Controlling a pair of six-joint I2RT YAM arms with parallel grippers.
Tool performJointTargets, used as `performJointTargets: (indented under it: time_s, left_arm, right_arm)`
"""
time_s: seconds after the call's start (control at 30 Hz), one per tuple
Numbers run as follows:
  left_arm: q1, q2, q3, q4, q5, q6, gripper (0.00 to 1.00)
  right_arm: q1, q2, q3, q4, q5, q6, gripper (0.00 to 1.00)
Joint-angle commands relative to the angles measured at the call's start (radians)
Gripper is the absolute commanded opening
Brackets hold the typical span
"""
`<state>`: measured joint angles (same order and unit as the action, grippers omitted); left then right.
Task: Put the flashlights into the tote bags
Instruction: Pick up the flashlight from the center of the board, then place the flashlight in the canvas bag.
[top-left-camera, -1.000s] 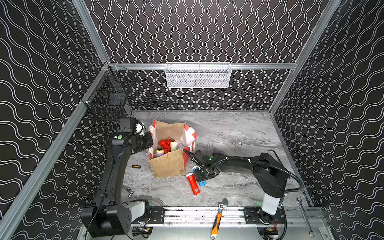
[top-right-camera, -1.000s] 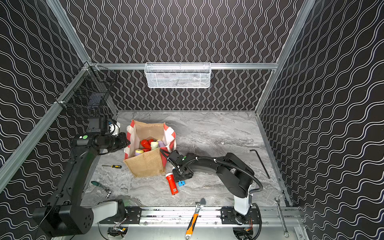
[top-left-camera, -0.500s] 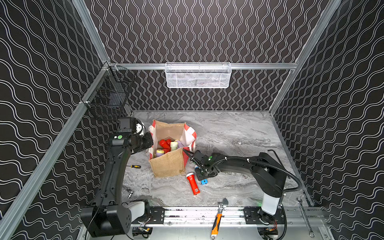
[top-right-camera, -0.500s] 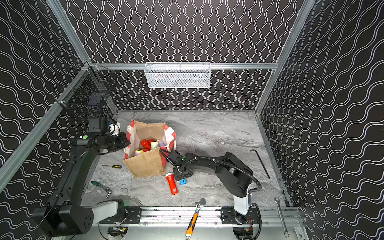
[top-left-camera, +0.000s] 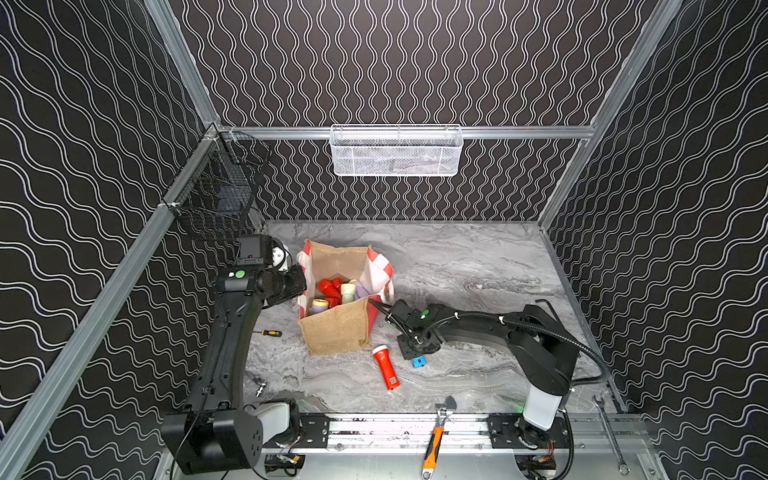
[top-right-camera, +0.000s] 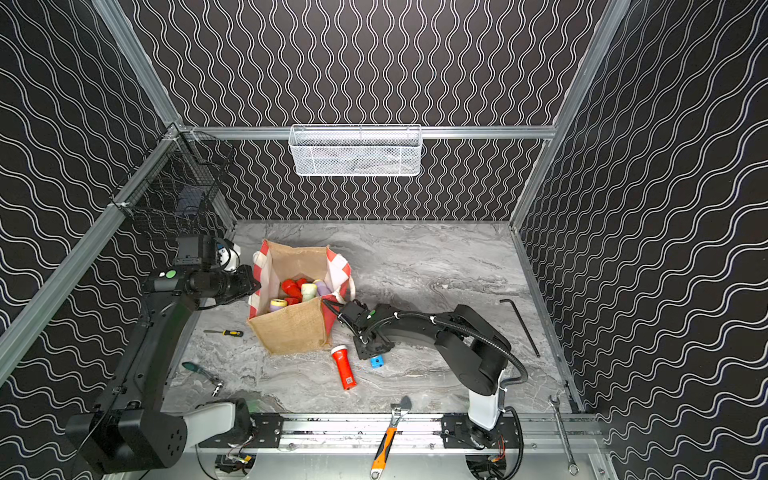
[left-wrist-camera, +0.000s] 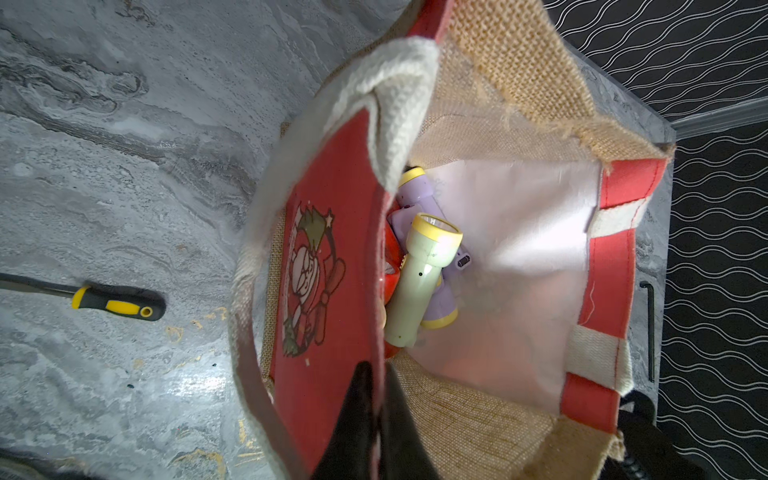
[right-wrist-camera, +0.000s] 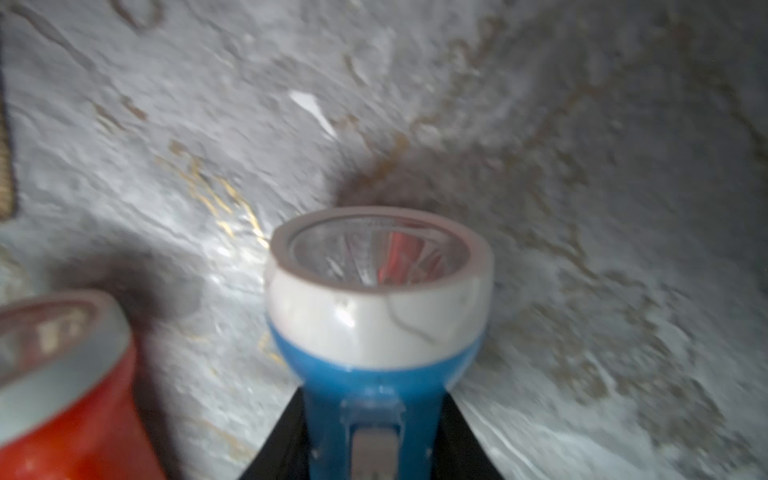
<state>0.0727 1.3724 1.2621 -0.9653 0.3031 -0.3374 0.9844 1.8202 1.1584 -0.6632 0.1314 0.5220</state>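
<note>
While the left gripper (left-wrist-camera: 376, 384) pinches the rim of the tote bag (top-left-camera: 336, 328) open, the right gripper (right-wrist-camera: 374, 432) is clamped on the blue flashlight (right-wrist-camera: 374, 316) on the table (top-left-camera: 457, 266) just beside the bag: the grasp step, which next calls for a lift above the rim and release inside.

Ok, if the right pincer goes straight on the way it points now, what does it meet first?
The right pincer is shut on the blue flashlight, head forward. That head would probably meet the marble table first. The red flashlight lies aside of this line, though depth is unclear.
</note>
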Motion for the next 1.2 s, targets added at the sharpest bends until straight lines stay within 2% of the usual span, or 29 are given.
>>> performJointTargets:
  time_s: [0.0,0.17,0.4,0.63,0.87,1.17]
  left_arm:
    - [0.001,-0.004,-0.004,0.040,0.008,0.004,0.09]
    - [0.002,-0.007,-0.004,0.043,0.010,-0.001,0.09]
    - [0.001,-0.006,0.010,0.043,0.008,-0.006,0.09]
    - [0.001,-0.003,0.000,0.059,0.017,-0.013,0.09]
    - [0.002,-0.004,0.005,0.063,0.022,-0.016,0.09]
    - [0.001,0.008,0.008,0.074,0.034,-0.018,0.08]
  right_arm:
    - [-0.009,-0.055,0.007,-0.058,0.031,-0.013,0.31]
    - [-0.045,-0.138,0.051,-0.077,0.004,-0.038,0.30]
    - [-0.103,-0.231,0.197,-0.085,-0.052,-0.105,0.31]
    - [-0.116,-0.198,0.411,-0.085,-0.115,-0.158,0.31]
    - [-0.121,-0.146,0.545,0.058,-0.315,-0.134,0.32]
    - [-0.121,0.070,0.798,0.133,-0.594,-0.050,0.31]
